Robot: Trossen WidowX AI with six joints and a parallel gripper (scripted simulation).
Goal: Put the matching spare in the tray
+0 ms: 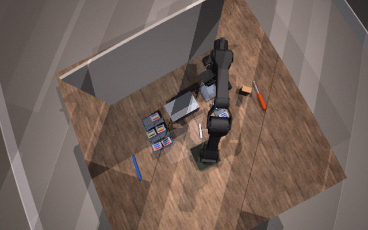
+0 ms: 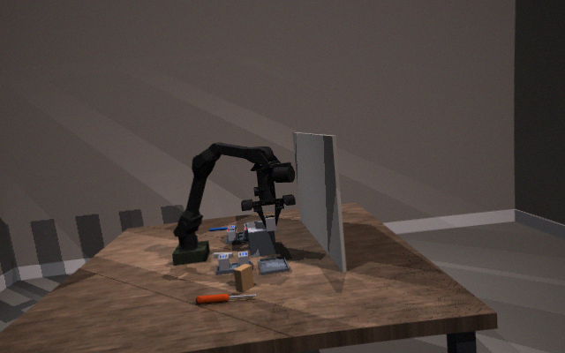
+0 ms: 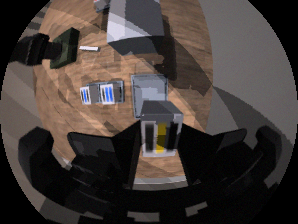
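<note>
My gripper (image 2: 270, 220) (image 3: 157, 123) is shut on a grey spare (image 2: 270, 224) (image 3: 160, 139) and holds it well above the table, over or near the tray. In the wrist view its label shows dark, yellow and dark stripes. The tray (image 1: 207, 92) (image 2: 274, 266) (image 3: 149, 89) is empty where it shows; the spare covers its near end in the wrist view. The large grey box (image 1: 182, 107) (image 2: 261, 240) (image 3: 135, 27), apparently the mounted unit, stands beside the tray. No code on its back can be read. In the top view the arm hides the held spare.
A small rack beside the tray holds two blue-striped spares (image 2: 243, 257) (image 3: 107, 94). A larger rack (image 1: 148, 122) holds several spares. An upright grey panel (image 1: 144, 63) (image 2: 318, 190) stands behind. A tan block (image 1: 246, 89) (image 2: 244, 278), screwdriver (image 1: 261, 101) (image 2: 213, 299), blue rod (image 1: 137, 168) and white stick (image 1: 200, 131) (image 3: 89, 48) lie around.
</note>
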